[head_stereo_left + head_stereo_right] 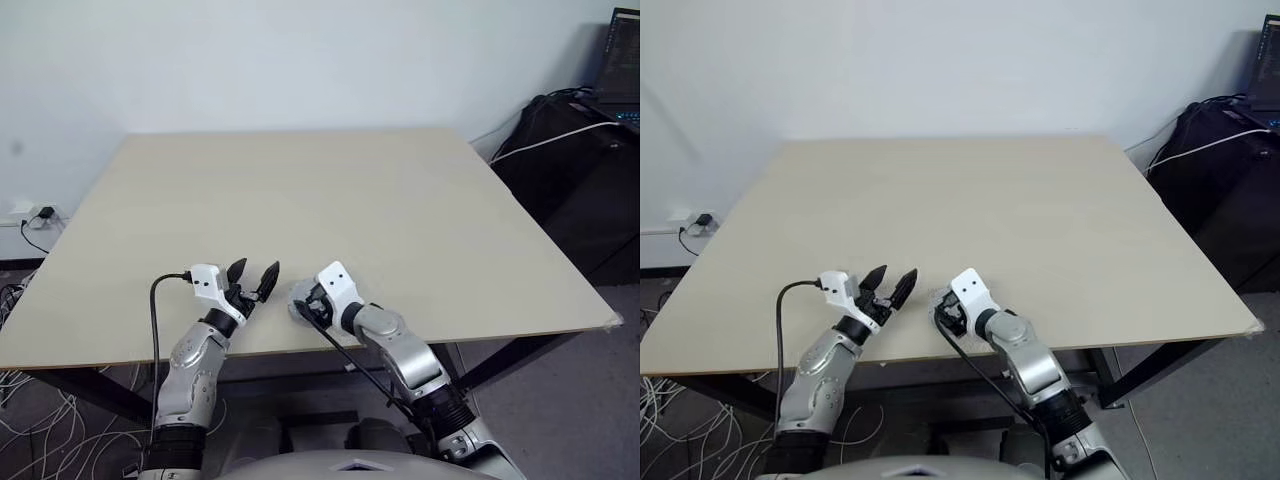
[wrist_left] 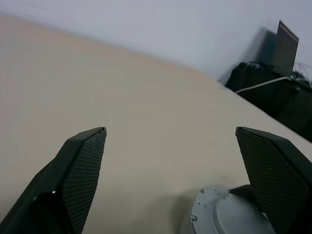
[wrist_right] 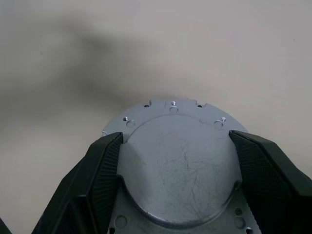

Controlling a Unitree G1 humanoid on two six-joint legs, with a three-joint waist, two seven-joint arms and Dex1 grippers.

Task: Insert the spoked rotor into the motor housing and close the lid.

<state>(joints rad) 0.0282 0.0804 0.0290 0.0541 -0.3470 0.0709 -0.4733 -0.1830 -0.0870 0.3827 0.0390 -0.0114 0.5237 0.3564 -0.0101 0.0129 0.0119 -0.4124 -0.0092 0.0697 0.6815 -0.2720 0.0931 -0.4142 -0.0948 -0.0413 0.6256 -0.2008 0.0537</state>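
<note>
Two pincers: right [image 3: 173, 183] gripping lid [image 3: 178, 165], left [image 1: 254, 276] agape

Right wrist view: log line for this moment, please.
right gripper: fingers clamped on lid | lid: on table, near edge | left gripper: open, beside lid

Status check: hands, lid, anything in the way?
Left hand open, empty, above table. Right hand closed on lid at near table edge. Nothing in the way.

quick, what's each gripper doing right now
Left gripper: open, empty, above the table.
Right gripper: fingers closed on the round silver lid.
</note>
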